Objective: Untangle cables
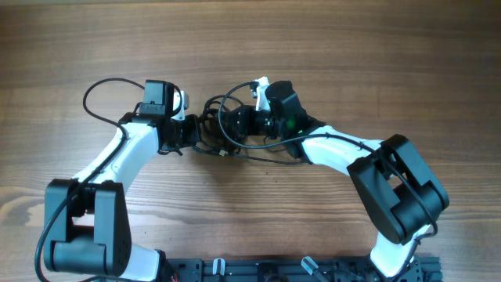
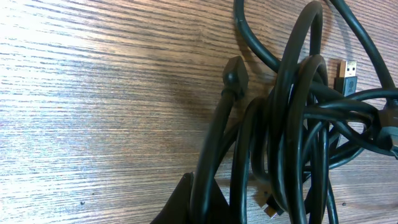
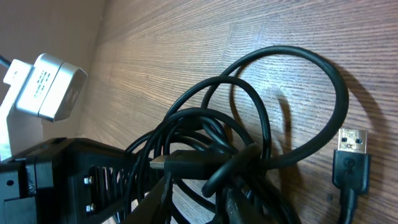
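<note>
- Step, my read: early on, knot not yet loosened; cables (image 1: 213, 129) bunched mid-desk (image 1: 329, 47) btwn both arms.
- L claw (image 1: 186, 131) fully closed beside a strand; pinch unclear.
- R claw (image 1: 235, 124) looks part open at cables.
- Next: needs opposing pull, free USB plug (image 3: 351, 149) end first.
- Fingertips hidden by loops.

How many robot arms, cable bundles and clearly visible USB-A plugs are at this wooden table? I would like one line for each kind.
Robot arms: 2 (left arm, right arm)
Tangled bundle of black cables: 1
USB-A plug: 1
Total: 4
</note>
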### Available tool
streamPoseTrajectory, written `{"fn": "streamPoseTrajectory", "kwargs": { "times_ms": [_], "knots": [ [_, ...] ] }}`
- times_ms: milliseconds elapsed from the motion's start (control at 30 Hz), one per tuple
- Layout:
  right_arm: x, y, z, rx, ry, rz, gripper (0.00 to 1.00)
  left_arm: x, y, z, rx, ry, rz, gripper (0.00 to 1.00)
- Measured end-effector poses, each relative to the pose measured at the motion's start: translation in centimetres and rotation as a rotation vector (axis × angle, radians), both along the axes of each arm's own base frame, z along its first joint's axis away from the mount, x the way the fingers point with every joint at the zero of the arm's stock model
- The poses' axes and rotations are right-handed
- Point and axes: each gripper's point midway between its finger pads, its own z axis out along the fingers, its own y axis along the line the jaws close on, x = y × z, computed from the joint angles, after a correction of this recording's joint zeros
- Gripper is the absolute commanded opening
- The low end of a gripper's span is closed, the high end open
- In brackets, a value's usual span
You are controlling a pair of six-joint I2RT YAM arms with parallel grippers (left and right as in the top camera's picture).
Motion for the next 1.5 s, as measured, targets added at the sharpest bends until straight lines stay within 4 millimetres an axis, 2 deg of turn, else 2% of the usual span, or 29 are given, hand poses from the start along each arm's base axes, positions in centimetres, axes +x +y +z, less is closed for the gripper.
{"fn": "streamPoseTrajectory", "kwargs": {
  "times_ms": [100,233,400,633,733,833,933,967,1000,1033,1100,1200,1300,1367,1500],
  "knots": [
    [0.2,0.0,-0.4,-0.007,-0.015,0.006,0.28,0.0,0.0,0.0,0.0,0.0,0.0,0.04],
    [0.5,0.2,-2.3,-0.019,-0.01,-0.004,0.27,0.0,0.0,0.0,0.0,0.0,0.0,0.04],
    [1.2,0.0,-2.6,-0.043,-0.023,-0.065,0.27,0.0,0.0,0.0,-0.003,-0.002,-0.001,0.04],
    [2.2,-0.7,-2.8,-0.032,0.024,-0.172,0.15,0.1,-0.1,0.0,-0.003,-0.003,-0.001,0.04],
    [2.3,-0.8,-2.9,-0.016,0.061,-0.207,0.13,0.1,-0.1,0.0,-0.003,-0.003,-0.001,0.04],
    [2.3,-0.9,-3.0,-0.007,0.081,-0.223,0.15,0.1,-0.1,0.0,-0.003,-0.004,-0.001,0.04],
    [2.2,-0.8,-3.3,-0.005,0.097,-0.234,0.25,0.1,0.0,0.0,-0.003,-0.004,-0.001,0.04],
    [2.3,-0.8,-3.4,0.001,0.11,-0.245,0.19,0.1,0.0,0.0,-0.003,-0.004,-0.001,0.04],
    [2.2,-0.8,-3.5,0.006,0.125,-0.254,0.06,0.1,0.0,0.0,-0.002,-0.003,-0.001,0.04],
    [2.2,-0.8,-3.6,0.021,0.155,-0.274,0.04,0.1,0.0,0.0,-0.002,-0.003,0.0,0.04],
    [2.2,-0.8,-3.6,0.041,0.193,-0.302,0.04,0.1,0.0,0.0,-0.002,-0.003,-0.001,0.04],
    [2.2,-0.8,-3.7,0.055,0.22,-0.32,0.17,0.1,0.0,0.0,-0.002,-0.003,-0.001,0.04],
    [2.2,-0.8,-3.6,0.067,0.234,-0.326,0.2,0.1,0.0,0.0,-0.002,-0.003,-0.001,0.04],
    [2.2,-0.7,-3.6,0.069,0.237,-0.327,0.2,0.1,0.0,0.0,-0.002,-0.003,-0.001,0.04],
    [2.0,-0.4,-3.6,0.069,0.242,-0.328,0.08,0.0,0.0,0.0,0.001,-0.002,0.001,0.04]
  ]
}}
